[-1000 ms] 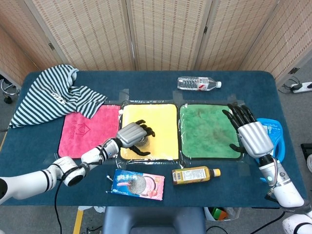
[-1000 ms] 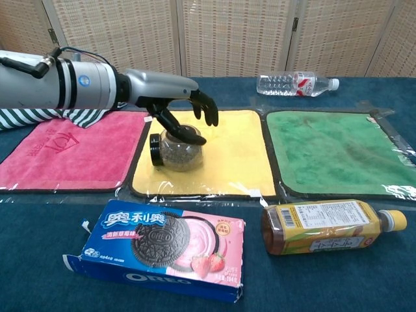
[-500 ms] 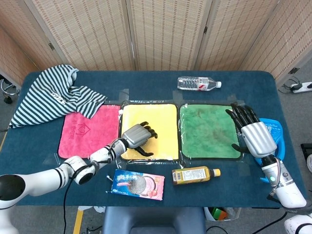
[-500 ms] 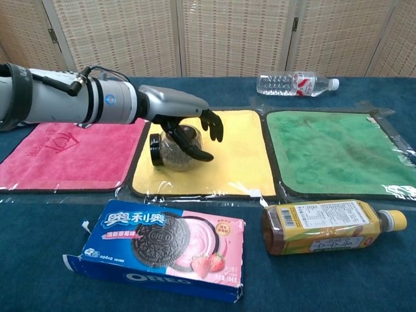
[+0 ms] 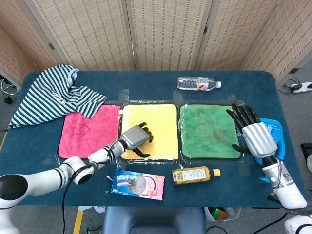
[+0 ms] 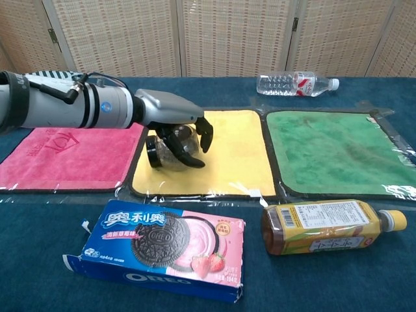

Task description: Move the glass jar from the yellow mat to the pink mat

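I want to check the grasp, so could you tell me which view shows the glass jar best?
The chest view: the glass jar lies on its side on the yellow mat, the left hand wrapped around it. In the head view the hand hides it almost completely.

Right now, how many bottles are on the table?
2. A clear water bottle lies at the far edge, beyond the green mat. A tea bottle lies at the near edge, beside the cookie box.

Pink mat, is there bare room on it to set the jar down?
Yes: the pink mat is mostly bare; only the striped shirt overlaps its far edge. The left hand grips the glass jar beside it.
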